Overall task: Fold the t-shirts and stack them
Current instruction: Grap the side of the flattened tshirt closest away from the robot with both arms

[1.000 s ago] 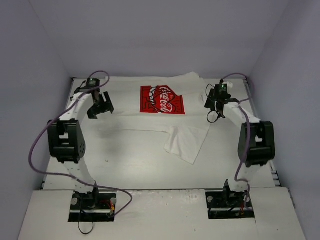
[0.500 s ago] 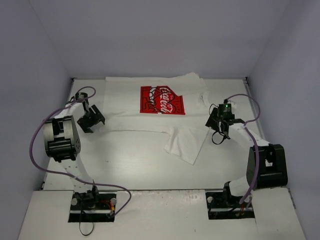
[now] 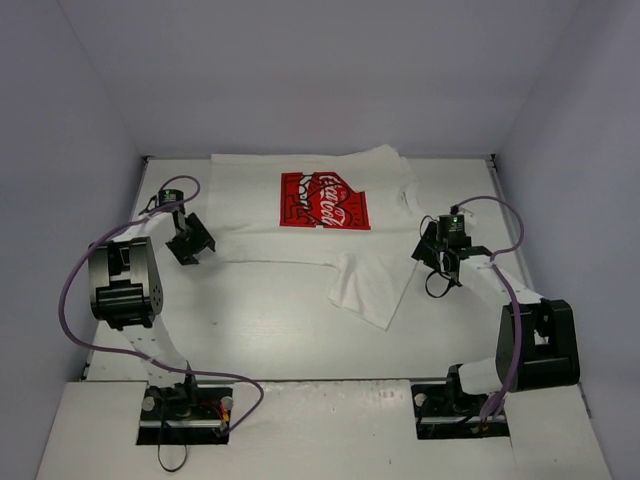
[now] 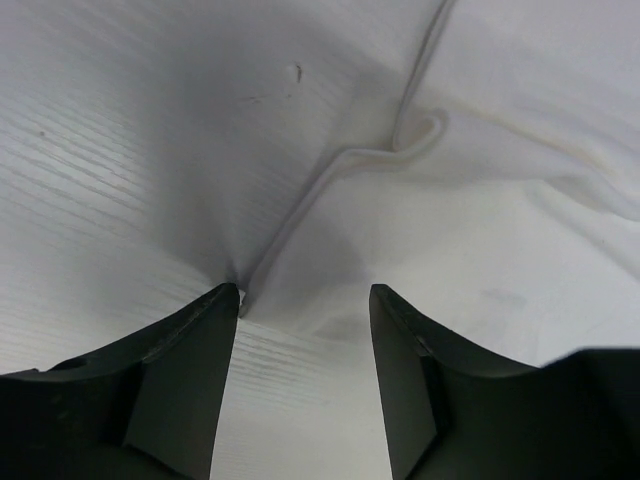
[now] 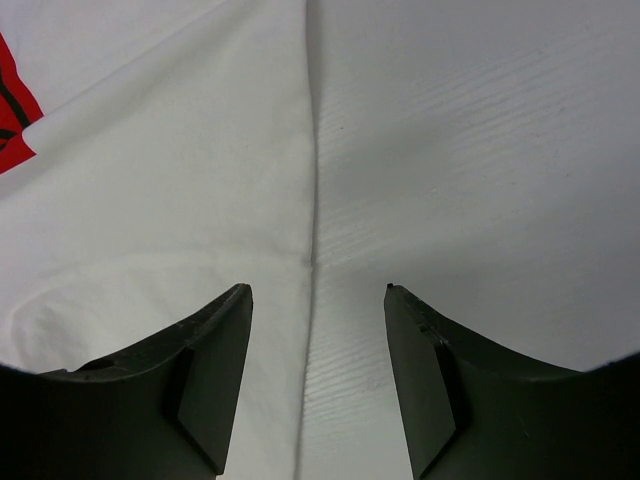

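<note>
A white t-shirt (image 3: 250, 215) with a red graphic (image 3: 324, 201) lies partly folded at the back of the table, one sleeve flap (image 3: 372, 288) reaching toward the middle. My left gripper (image 3: 193, 245) is open, low at the shirt's left edge; in the left wrist view the shirt's hem (image 4: 330, 175) runs between the open fingers (image 4: 185, 380). My right gripper (image 3: 437, 256) is open, low at the shirt's right edge; in the right wrist view the shirt's edge (image 5: 312, 180) runs between its fingers (image 5: 205, 375), with a bit of red print (image 5: 12, 125) at far left.
The white table (image 3: 260, 320) is ringed by grey walls. Purple cables loop from both arms. The arm bases stand at the near edge.
Both arms have drawn back toward me and lowered. The left gripper moved to the shirt's left hem, the right gripper to its right edge. The shirt has not moved.
</note>
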